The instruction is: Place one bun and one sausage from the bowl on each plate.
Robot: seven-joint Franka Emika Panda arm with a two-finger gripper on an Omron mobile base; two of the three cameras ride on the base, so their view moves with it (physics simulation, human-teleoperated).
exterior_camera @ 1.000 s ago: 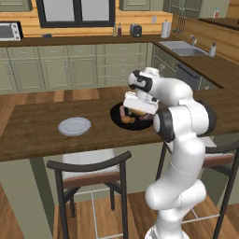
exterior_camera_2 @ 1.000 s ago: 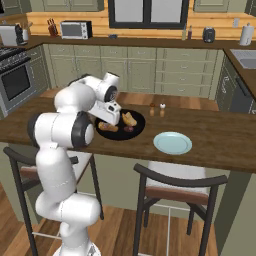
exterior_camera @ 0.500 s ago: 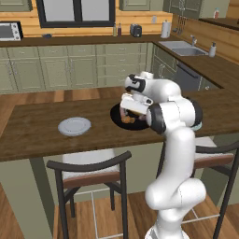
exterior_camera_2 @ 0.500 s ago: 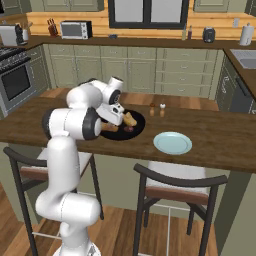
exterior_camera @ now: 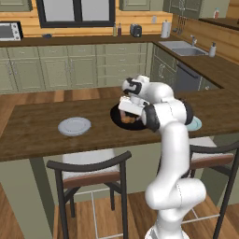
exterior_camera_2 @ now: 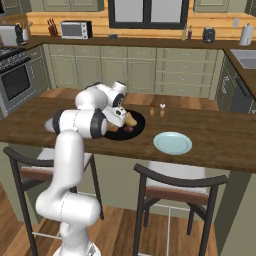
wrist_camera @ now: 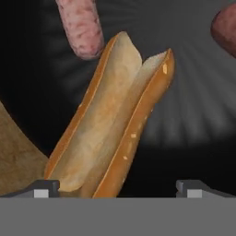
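over the last second the arm has dropped its tool (wrist_camera: 118,186) into the bowl (exterior_camera_2: 136,131) on the surface (exterior_camera: 32,135), jaws spread open either side of a split bun (wrist_camera: 110,129), so a grasp looks imminent; both plates wait bare.

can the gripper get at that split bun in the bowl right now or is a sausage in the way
Probably yes. In the hand view the bun lies just ahead of the open gripper, its near end between the fingertips. One sausage lies close beside the left of the bun's far end, another apart to the right.
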